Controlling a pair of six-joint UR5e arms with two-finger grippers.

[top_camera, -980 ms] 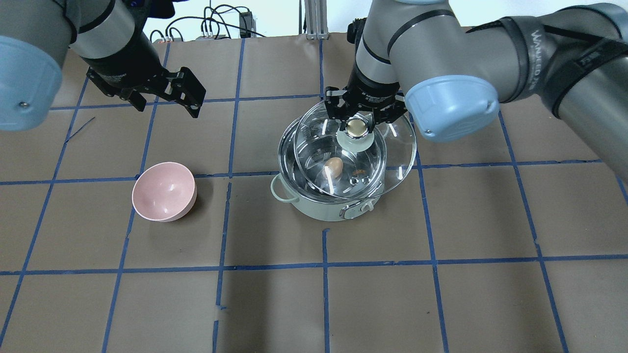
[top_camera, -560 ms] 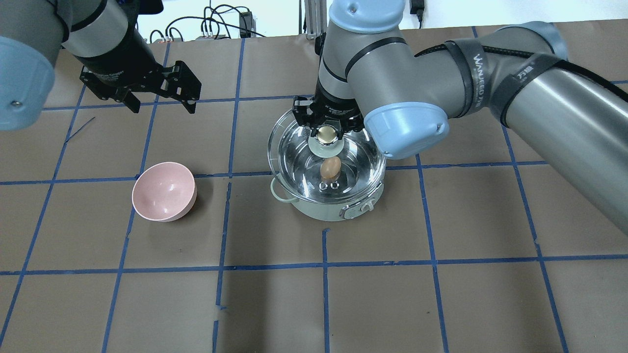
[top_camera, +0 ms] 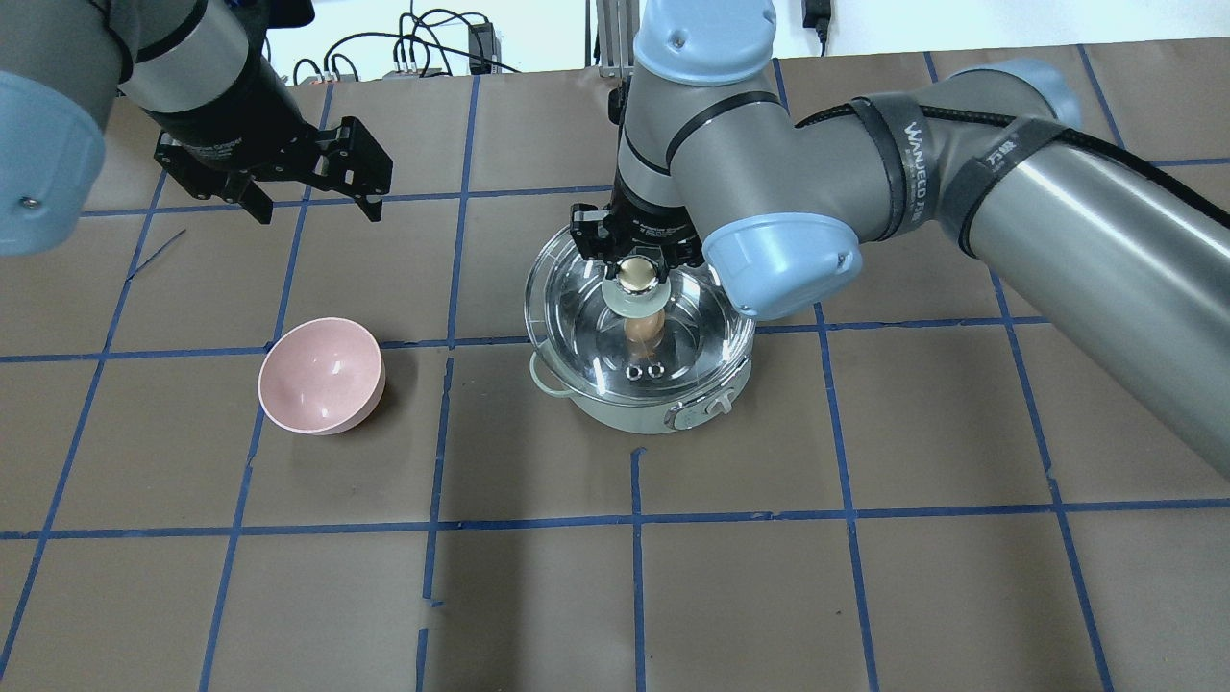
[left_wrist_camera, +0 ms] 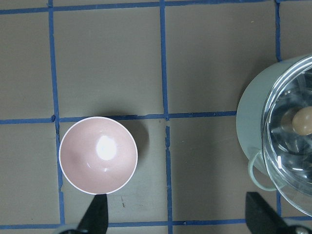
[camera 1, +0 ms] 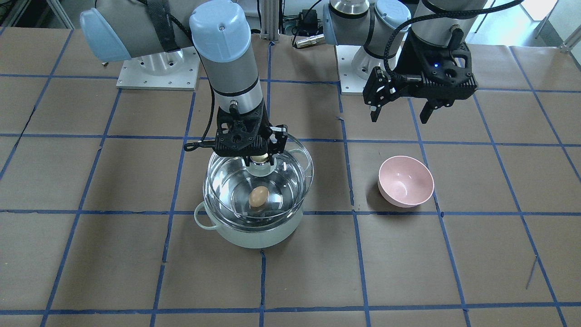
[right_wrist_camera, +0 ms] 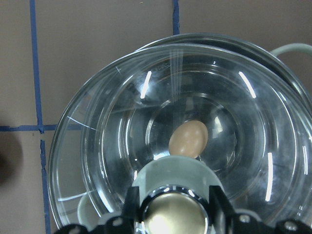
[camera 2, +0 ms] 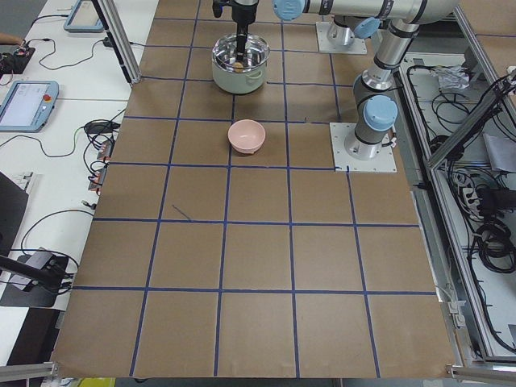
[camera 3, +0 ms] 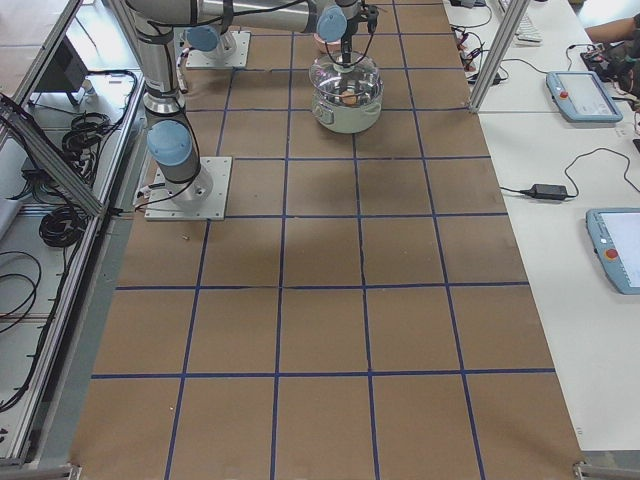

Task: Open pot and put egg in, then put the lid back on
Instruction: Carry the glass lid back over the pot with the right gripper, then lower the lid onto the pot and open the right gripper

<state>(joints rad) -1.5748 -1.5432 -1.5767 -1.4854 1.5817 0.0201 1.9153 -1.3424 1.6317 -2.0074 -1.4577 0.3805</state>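
The mint-green pot (top_camera: pixel 615 411) stands mid-table with the tan egg (top_camera: pixel 644 332) lying on its steel bottom; the egg also shows in the front view (camera 1: pixel 258 196) and the right wrist view (right_wrist_camera: pixel 188 139). My right gripper (top_camera: pixel 638 272) is shut on the cream knob (camera 1: pixel 259 159) of the clear glass lid (camera 1: pixel 224 181). It holds the lid level, close over the pot's mouth and slightly off-centre; I cannot tell whether it touches the rim. My left gripper (top_camera: pixel 315 204) is open and empty, hovering high at the far left, above and behind the pink bowl.
An empty pink bowl (top_camera: pixel 322 375) sits left of the pot, about one tile away; it also shows in the left wrist view (left_wrist_camera: pixel 97 155). Brown paper with blue tape lines (top_camera: pixel 634 519) covers the table. Cables lie beyond the far edge.
My right gripper has carried the lid leftward from the pot's right side to above its mouth and lowered it. My left gripper has stayed where it was.
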